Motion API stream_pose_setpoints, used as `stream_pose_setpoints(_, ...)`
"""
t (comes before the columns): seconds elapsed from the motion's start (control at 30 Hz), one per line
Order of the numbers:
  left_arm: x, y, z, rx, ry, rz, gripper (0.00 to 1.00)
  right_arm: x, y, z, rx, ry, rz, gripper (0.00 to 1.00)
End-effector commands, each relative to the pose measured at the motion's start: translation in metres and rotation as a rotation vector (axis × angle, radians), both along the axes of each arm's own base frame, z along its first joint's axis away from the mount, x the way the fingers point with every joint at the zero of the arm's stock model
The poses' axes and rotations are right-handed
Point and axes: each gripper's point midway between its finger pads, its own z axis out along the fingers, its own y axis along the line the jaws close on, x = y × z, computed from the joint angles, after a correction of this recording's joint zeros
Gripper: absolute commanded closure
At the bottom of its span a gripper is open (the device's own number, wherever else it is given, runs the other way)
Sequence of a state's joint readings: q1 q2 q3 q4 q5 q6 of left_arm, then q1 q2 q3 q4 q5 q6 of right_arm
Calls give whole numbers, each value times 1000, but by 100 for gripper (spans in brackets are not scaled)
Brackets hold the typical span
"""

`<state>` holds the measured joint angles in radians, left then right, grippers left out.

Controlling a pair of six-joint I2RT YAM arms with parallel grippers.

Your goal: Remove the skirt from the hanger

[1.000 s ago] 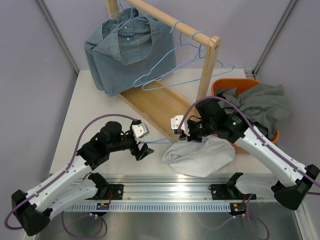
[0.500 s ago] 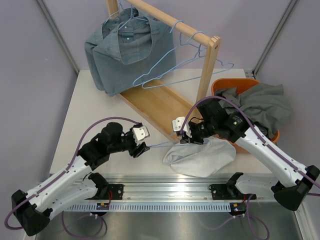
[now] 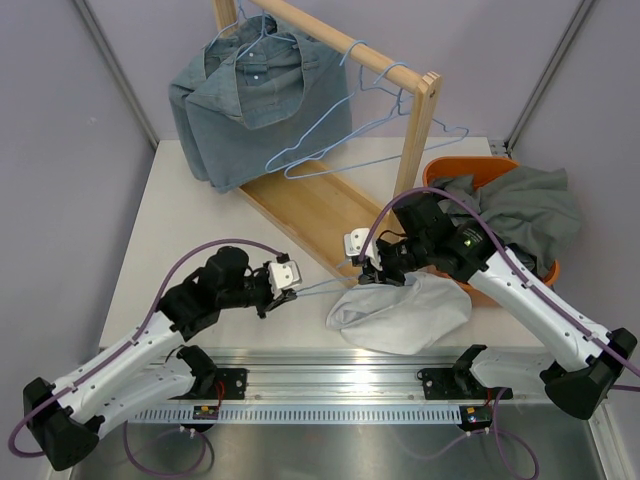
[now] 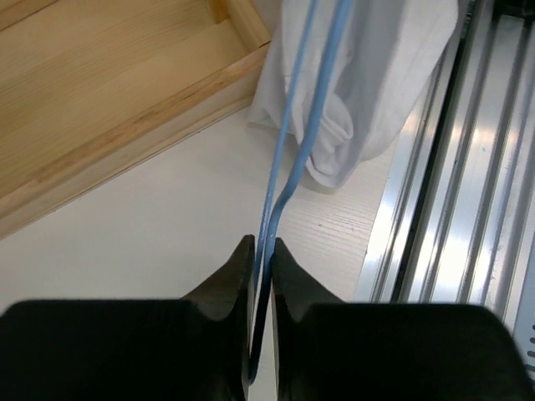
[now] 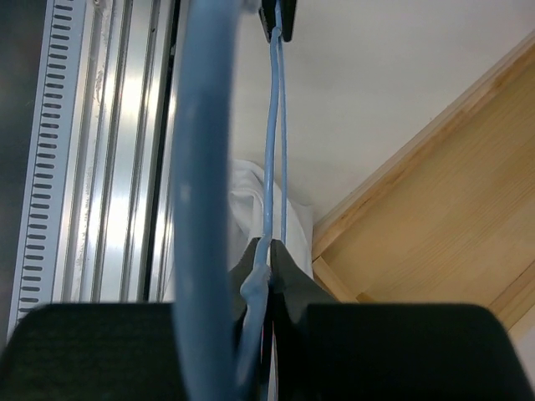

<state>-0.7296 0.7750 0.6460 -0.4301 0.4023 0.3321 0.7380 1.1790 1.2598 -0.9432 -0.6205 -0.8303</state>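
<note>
Top external view: the skirt (image 3: 405, 312), white and crumpled, lies on the worktop (image 3: 190, 215) at its near edge, just beside the rail (image 3: 330, 365) and near the basket (image 3: 465, 160). The hanger (image 3: 320, 287) is stretched well above the worktop between the two arms, higher at the right gripper, in front of the corner of the rack (image 3: 320, 215).

Left gripper (image 3: 282, 297): pressed together on one end of the hanger wire. The left wrist view confirms this, with the fingers (image 4: 230, 280) pinching the blue wire and no gap showing. From there the wire runs on across the skirt's fold (image 4: 376, 83). Cannot tell whether it is threaded through the cloth.

Right gripper (image 3: 370, 270): pinching the other end, directly above the skirt's far-left edge. In the right wrist view the fingers (image 5: 288, 284) are closed on the wire. The hook (image 5: 205, 167) is a blur in the foreground, and the rack's base corner sits just beside it.

Room to move: bare worktop lies left of the left arm, as far as the left edge. The rack base bounds the space behind the hanger, the rail bounds the front, and the basket bounds the right. A shirt (image 3: 250, 110) hangs at the rack's far end, well apart from both arms.
</note>
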Motion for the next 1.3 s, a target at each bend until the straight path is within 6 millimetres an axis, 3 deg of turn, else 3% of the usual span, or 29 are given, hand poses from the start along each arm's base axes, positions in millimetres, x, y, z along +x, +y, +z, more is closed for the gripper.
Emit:
stream_pose_setpoints(0.0,9,-7,33,-61,-76,-3,100,-10,7,9,49,52,29,100)
stream_pose_setpoints(0.13,3,0,38,-26,-88,-24,100,-12,8,9,61,74,28,100)
stream_pose_setpoints(0.2,-1,6,40,-9,-96,-28,100,-12,9,9,65,74,27,93)
stream_pose_setpoints(0.33,-3,22,53,2,-160,8,100,-11,9,9,69,76,16,56)
stream_pose_setpoints(0.5,-5,42,64,39,-208,55,100,-4,4,12,68,43,-13,38)
stream_pose_setpoints(0.7,-14,68,85,91,-302,73,100,1,-13,3,52,19,-41,30)
stream_pose_setpoints(0.9,-19,97,86,177,-317,134,100,6,-33,-17,38,-22,-66,23)
stream_pose_setpoints(1.13,-27,109,115,151,-370,160,100,26,-54,-59,-23,26,-172,23)
stream_pose_setpoints(1.27,-33,121,118,201,-352,164,100,35,-64,-78,-45,57,-214,23)
